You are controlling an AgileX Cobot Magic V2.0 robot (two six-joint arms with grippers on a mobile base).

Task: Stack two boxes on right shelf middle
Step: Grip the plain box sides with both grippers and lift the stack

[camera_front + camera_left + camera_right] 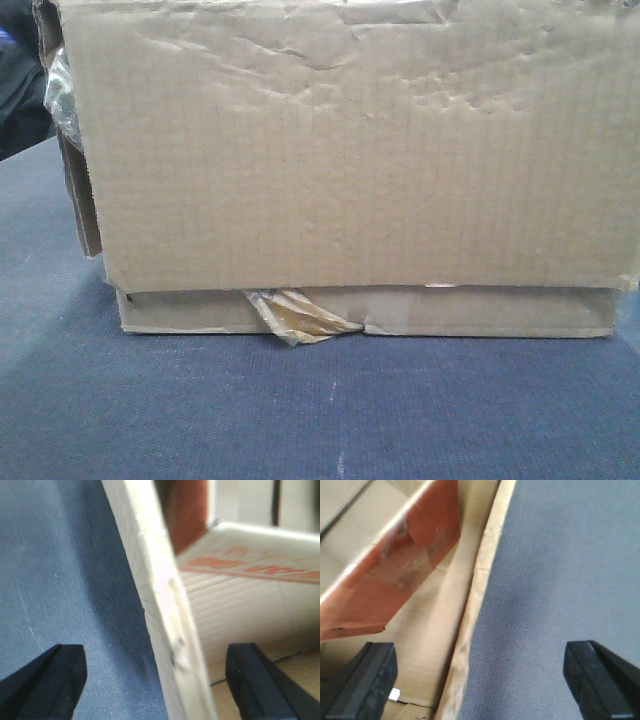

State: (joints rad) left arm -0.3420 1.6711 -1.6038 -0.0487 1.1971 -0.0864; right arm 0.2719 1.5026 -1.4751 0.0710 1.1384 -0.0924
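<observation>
Blue surface [300, 420] bears two stacked boxes [350, 160] (large atop flat); left end effector [155, 680] and right end effector [482, 680] gape wide.

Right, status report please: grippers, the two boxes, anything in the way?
Left gripper open, astride a cardboard wall. Right gripper open, likewise. Large box on flat box, on blue cloth; shelf not in view. No obstruction visible.

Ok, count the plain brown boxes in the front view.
2: the large creased box sits atop the flatter taped box; more may hide behind.
</observation>
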